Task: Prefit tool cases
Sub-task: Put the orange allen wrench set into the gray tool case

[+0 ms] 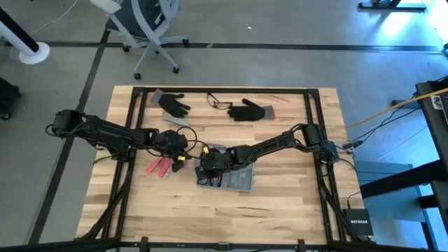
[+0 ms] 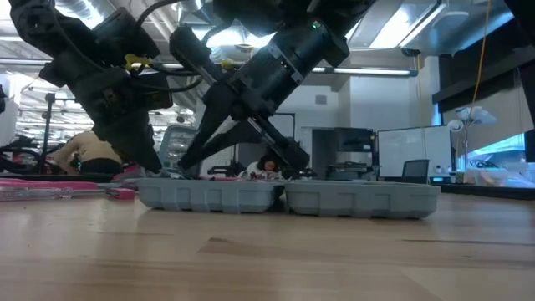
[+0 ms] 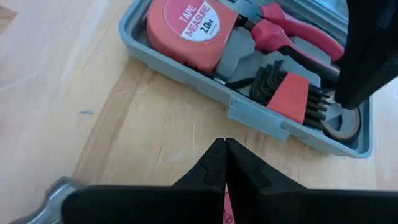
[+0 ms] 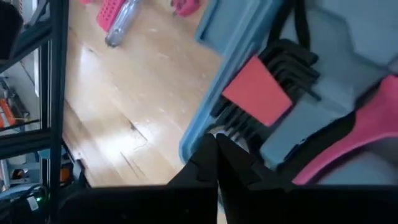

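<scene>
Tool case [image 1: 227, 175] open on worktop [image 1: 280, 210]; my left fingers [image 3: 224, 163] pressed together beside it, right fingers [image 4: 215, 155] pressed together over its slots.

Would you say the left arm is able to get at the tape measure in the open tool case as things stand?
Probably yes. The left gripper, shut, sits over bare wood just outside the tool case, and the tape measure lies uncovered in its slot. The right gripper works at the hex key set, off to one side.
</scene>
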`<state>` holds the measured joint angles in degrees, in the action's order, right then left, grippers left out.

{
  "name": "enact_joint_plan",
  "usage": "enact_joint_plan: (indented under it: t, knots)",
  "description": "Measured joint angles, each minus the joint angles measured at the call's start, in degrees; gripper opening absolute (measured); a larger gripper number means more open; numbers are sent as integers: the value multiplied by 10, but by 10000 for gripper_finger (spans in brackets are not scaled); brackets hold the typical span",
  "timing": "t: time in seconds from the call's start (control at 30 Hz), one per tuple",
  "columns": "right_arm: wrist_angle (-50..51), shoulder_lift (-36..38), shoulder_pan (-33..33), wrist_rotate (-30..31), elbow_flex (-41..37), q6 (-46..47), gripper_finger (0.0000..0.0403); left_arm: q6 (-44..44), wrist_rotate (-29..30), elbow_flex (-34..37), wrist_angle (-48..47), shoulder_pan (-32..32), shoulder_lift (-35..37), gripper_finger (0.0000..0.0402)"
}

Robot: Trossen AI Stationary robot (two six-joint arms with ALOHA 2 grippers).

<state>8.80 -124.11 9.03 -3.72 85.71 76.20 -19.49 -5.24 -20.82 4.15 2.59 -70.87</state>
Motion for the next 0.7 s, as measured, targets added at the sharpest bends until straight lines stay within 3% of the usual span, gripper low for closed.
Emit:
enact_joint_plan:
  t: [0.53, 0.7]
  knots:
    - [-27, -4, 0, -49, 1, -6, 0, -16, 14, 0, 25, 0, -47, 0]
    - [-22, -16, -1, -34, 2, -7, 0, -18, 15, 0, 36, 0, -47, 0]
